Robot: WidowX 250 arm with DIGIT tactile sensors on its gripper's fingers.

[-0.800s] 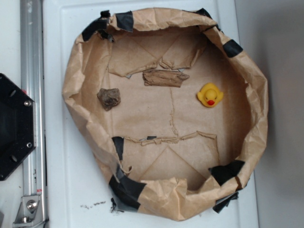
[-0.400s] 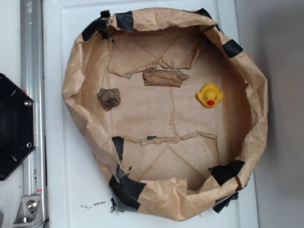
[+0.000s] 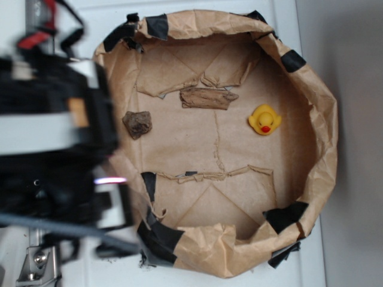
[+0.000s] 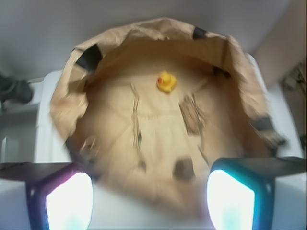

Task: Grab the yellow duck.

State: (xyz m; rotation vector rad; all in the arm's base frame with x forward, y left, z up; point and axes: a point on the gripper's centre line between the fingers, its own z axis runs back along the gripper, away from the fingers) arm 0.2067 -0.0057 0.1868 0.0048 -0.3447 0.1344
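Gripper [image 4: 149,191] jaws spread wide, empty (blurred); yellow duck [image 3: 264,119] far ahead, centred between fingers [image 4: 230,196], inside paper basin [image 3: 323,119].

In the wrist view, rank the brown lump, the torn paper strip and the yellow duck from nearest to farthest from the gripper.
The gripper is at the bottom edge, fingers apart.
1. brown lump: nearest, just above the fingers, right of centre.
2. torn paper strip: mid-floor of the paper bowl, right of centre.
3. yellow duck: farthest, near the far wall.
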